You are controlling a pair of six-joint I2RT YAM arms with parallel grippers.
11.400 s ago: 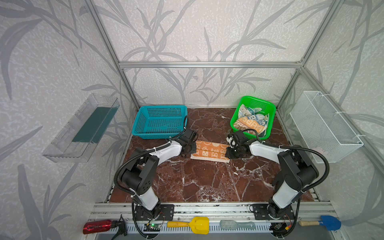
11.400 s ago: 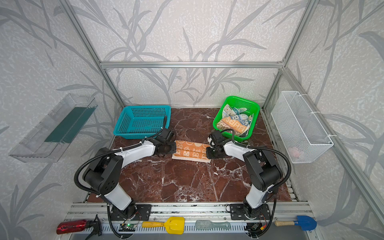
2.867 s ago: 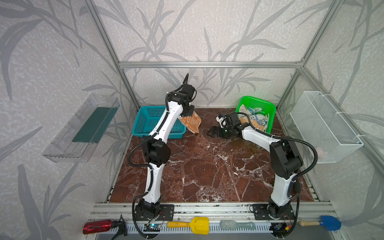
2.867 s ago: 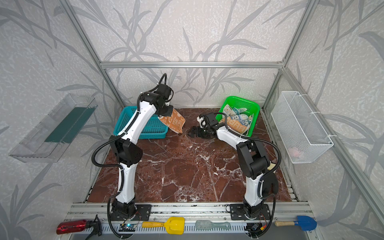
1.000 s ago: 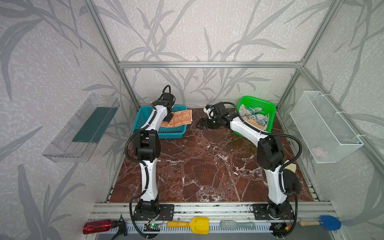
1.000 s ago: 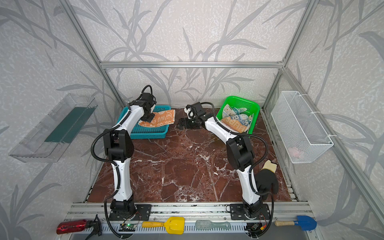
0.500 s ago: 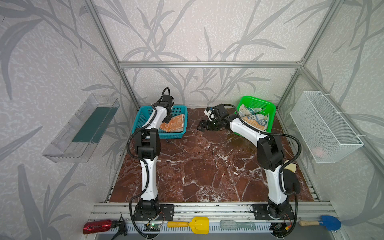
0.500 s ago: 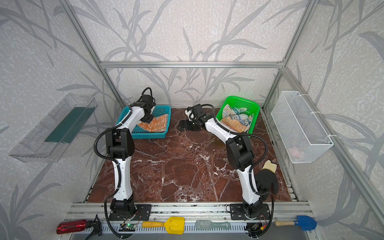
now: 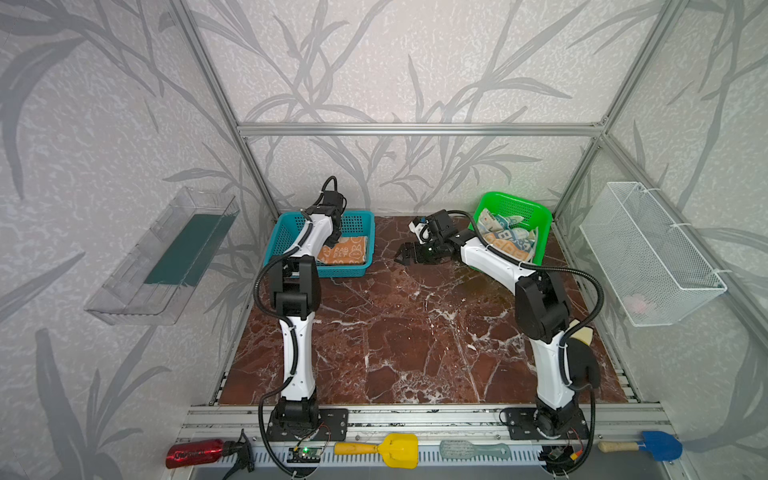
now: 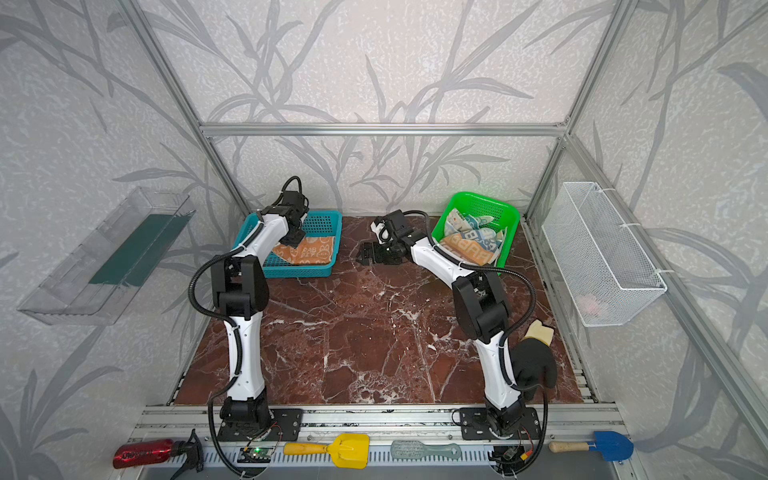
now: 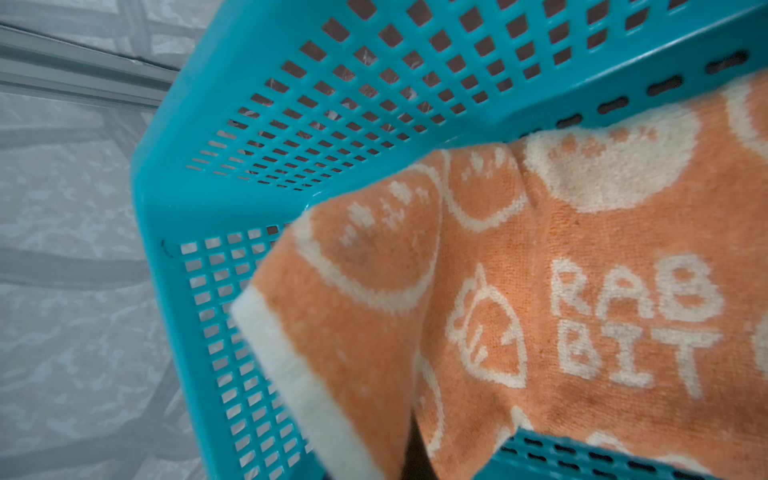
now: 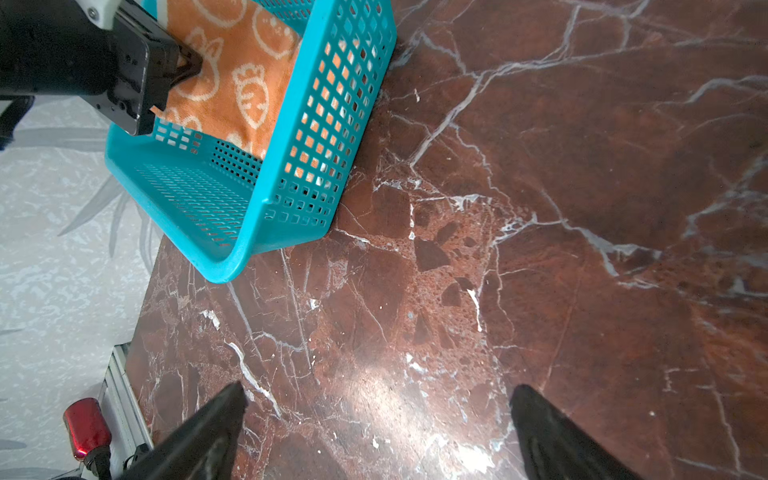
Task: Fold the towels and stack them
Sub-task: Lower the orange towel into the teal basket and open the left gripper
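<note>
Orange towel (image 9: 343, 253), printed with white bunnies, carrots and "RAB BIT", sits folded inside your teal basket (image 9: 332, 272) at the back left of the counter (image 9: 415, 332). Its far edge rests against the basket's right-hand wall. Your left gripper (image 12: 187, 66) reaches down into that basket with its jaws clamped together on the towel's left edge, which sits a little higher than the rest of the cloth. The green basket (image 9: 515, 203) at the back right holds the other two, crumpled together: the teal-blue towel (image 9: 498, 224) towards the back and the striped towel (image 9: 509, 245) with big letters towards the front. Your right gripper (image 12: 376, 399) hangs over bare counter between the two baskets with its jaws wide apart, holding nothing. A white wire basket (image 9: 648, 249) on the right wall holds something small and pinkish, too blurred to name.
</note>
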